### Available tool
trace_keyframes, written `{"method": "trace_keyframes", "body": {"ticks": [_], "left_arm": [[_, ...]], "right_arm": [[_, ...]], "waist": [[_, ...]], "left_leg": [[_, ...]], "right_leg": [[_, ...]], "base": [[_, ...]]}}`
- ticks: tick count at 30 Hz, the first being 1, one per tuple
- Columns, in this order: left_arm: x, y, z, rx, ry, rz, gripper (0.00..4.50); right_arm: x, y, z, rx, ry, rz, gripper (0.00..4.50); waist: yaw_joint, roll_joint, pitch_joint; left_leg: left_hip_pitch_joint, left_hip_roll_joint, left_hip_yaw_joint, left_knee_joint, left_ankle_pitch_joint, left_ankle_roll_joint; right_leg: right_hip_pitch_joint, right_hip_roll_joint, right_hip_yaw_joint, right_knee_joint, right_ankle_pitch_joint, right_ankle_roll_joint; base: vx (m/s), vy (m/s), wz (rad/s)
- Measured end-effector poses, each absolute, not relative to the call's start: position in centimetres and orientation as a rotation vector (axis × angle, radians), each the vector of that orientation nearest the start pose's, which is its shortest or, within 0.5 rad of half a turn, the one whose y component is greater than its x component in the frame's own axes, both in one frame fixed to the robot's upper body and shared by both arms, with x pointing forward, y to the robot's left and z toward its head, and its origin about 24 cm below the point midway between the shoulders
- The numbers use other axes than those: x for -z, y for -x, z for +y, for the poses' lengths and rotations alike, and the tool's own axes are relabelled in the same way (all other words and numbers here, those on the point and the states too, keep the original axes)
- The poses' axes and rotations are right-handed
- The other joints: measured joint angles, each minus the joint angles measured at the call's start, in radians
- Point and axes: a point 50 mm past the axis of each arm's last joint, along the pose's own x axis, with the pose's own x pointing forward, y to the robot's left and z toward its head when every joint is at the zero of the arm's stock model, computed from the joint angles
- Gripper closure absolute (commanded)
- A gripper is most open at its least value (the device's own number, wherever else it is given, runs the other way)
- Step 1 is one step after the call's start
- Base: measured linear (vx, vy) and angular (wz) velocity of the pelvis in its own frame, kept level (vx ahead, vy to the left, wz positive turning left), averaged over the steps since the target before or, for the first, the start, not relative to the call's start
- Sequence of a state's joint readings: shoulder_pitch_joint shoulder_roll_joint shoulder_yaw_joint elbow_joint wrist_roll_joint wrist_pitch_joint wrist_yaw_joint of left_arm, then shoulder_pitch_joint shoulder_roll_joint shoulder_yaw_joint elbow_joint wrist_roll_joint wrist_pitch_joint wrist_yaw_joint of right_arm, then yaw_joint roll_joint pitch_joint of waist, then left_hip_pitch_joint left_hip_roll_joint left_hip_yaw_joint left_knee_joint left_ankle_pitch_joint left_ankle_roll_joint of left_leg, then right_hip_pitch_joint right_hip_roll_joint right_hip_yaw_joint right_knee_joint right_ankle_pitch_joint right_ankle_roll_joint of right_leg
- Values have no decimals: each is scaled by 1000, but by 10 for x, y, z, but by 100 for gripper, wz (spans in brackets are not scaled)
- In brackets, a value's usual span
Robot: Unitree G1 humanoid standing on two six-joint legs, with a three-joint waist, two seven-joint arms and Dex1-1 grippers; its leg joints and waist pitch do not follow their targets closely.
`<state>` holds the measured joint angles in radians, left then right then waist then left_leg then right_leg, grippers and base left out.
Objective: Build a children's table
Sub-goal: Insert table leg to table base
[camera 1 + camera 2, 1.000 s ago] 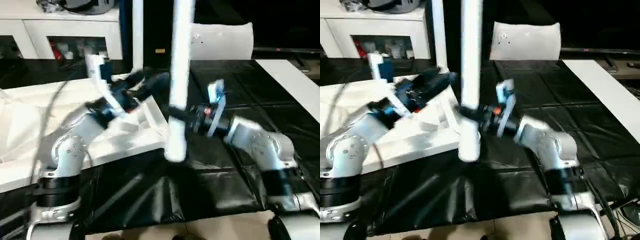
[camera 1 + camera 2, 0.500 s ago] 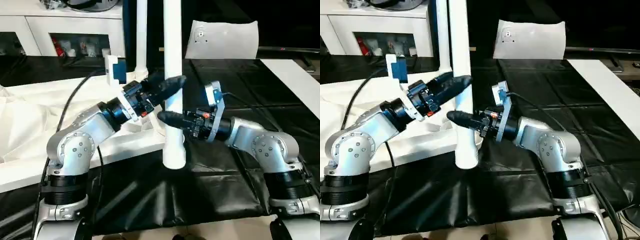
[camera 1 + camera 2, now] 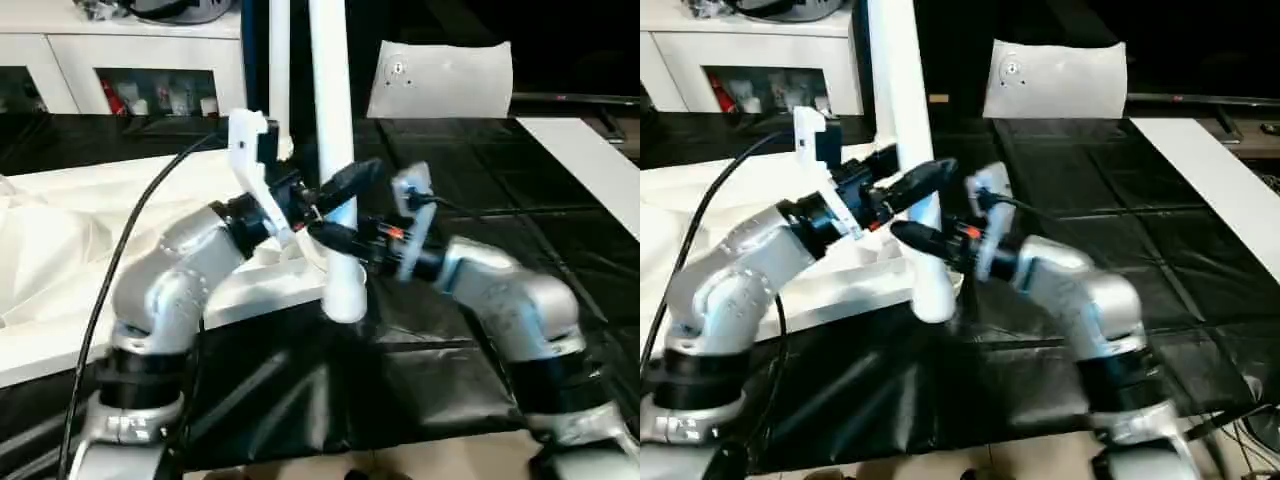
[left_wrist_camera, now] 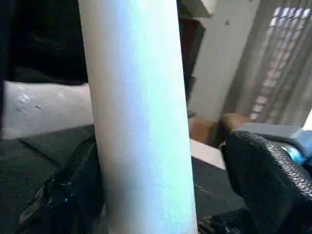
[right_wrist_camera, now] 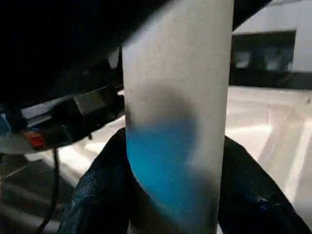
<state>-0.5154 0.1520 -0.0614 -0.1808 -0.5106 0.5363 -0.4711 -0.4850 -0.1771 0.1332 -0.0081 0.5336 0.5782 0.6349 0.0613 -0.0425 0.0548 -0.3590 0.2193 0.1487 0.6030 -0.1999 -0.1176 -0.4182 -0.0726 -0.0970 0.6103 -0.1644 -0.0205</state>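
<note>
The children's table lies upside down, and its white top (image 3: 245, 292) rests on the black-covered surface at the left. One white leg (image 3: 279, 60) stands in a far corner. A second long white leg (image 3: 331, 100) is upright, its lower end beside the top's near corner. My right gripper (image 3: 335, 238) is shut on this leg low down, with both fingers (image 5: 102, 195) pressed to its sides. Just above, my left gripper (image 3: 342, 188) straddles the same leg (image 4: 141, 122) and is open. One finger (image 4: 263, 180) stands clear of it.
A white cabinet (image 3: 120, 60) with shelves stands at the back left. A white padded piece (image 3: 440, 80) leans at the back, and a white board (image 3: 590, 160) lies at the right. Black sheeting (image 3: 400, 380) covers the surface in front.
My left gripper has swung right from over the table top and now sits around the leg. The right gripper has kept its hold, with the leg shifted slightly left. The camera has barely moved.
</note>
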Motion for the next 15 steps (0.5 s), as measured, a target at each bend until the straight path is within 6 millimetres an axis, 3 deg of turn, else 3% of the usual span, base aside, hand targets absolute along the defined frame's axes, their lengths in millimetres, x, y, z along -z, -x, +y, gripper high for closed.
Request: {"method": "trace_keyframes", "body": {"ticks": [15], "left_arm": [[-166,-295,79,698,31,-245,106]], "right_arm": [[-126,-303,-63,-929,-235,39,268]], "waist": [[-3,0,0]], "left_leg": [[0,0,0,0,0,0]], "right_leg": [[0,0,0,0,0,0]], "base": [[0,0,0]]}}
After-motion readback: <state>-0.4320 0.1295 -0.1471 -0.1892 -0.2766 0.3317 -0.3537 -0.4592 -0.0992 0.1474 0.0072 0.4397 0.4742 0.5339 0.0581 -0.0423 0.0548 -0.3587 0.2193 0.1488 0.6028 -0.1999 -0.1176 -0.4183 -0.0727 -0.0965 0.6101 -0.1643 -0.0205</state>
